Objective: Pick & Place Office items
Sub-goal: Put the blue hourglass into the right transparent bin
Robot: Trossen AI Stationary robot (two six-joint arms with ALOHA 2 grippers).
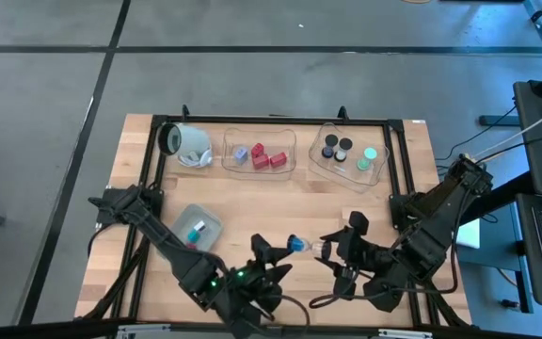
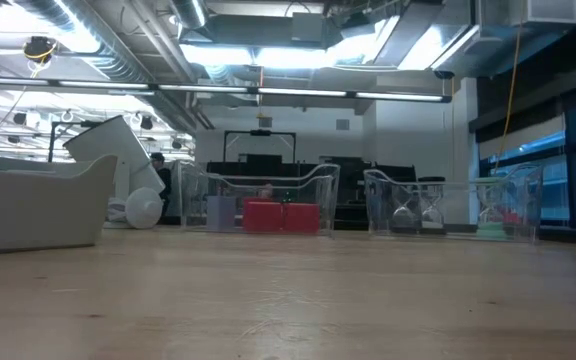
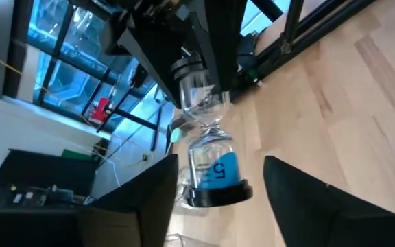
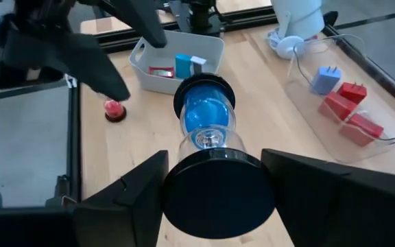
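Observation:
An hourglass with blue sand and black end caps is held level between the two arms near the table's near edge. My right gripper is shut on one end of it. My left gripper is open. In the left wrist view its fingers stand on either side of the other end cap with gaps showing. Red and blue blocks lie in one clear tray, and black cylinders and a mint-green disc lie in another. My right gripper pinches the hourglass by its black end cap between the two fingers, coming level from the table's right. The hourglass sticks out forward along the fingers, toward my left gripper. It is lifted clear of the table and roughly level.
A grey-blue tray holding teal and red pieces sits near the left arm. Two clear trays and a white cylinder with a dark end line the far side. A small red piece stands on the wood beside the grey tray.

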